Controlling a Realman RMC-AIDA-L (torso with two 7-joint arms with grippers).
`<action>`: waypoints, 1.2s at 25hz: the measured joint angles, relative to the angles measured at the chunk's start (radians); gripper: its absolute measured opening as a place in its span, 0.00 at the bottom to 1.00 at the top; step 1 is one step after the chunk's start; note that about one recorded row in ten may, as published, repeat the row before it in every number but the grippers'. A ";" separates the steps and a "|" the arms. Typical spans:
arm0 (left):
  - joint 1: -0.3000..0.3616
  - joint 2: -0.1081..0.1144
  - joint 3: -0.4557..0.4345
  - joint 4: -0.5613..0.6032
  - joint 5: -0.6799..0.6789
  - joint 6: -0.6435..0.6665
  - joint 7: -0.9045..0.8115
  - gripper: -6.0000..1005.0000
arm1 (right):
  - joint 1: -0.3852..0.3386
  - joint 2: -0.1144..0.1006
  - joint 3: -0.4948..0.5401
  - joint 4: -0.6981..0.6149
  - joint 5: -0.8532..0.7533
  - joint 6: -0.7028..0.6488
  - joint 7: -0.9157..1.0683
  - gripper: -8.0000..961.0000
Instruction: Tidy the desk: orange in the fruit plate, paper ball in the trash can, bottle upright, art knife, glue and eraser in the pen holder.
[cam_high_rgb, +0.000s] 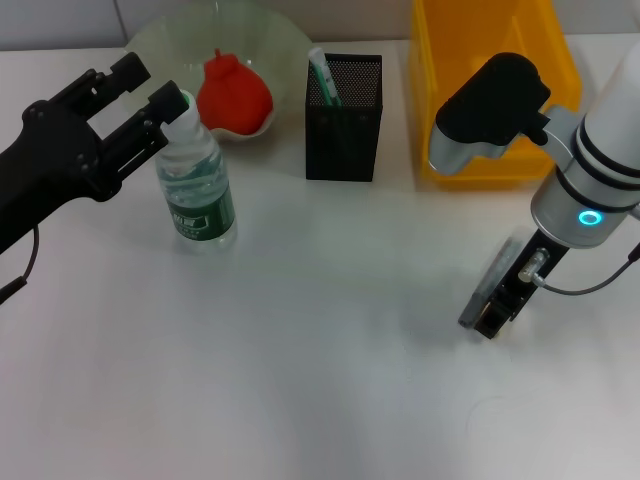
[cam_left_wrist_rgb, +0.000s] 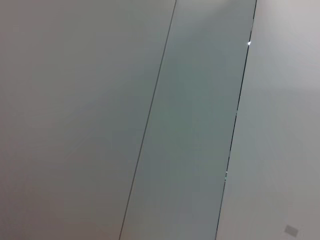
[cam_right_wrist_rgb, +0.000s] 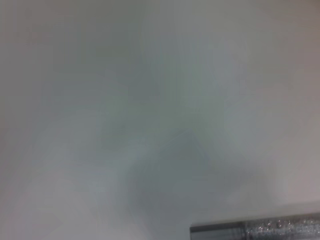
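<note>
Bottle (cam_high_rgb: 196, 190), upright, light and slick, is best held at its cap; the left gripper's (cam_high_rgb: 158, 98) released fingers are both to the left of it.

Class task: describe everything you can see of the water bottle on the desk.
The clear plastic water bottle stands upright on the white desk, in front of the pale green fruit plate. It has a white cap and a green label. The left gripper fingers both sit to the left of its cap.

Green label on the bottle (cam_high_rgb: 197, 180), its print perhaps too small to read.
</note>
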 joint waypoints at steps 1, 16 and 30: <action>-0.002 0.000 0.000 0.000 0.000 0.000 0.000 0.59 | 0.004 0.000 0.000 0.006 0.000 0.001 0.000 0.61; -0.003 0.000 -0.002 -0.002 0.000 -0.002 0.003 0.59 | 0.011 0.000 0.007 0.020 0.005 0.005 0.006 0.43; -0.003 0.000 -0.002 0.007 0.001 0.000 -0.002 0.59 | -0.015 -0.010 0.594 -0.123 0.097 -0.181 -0.157 0.42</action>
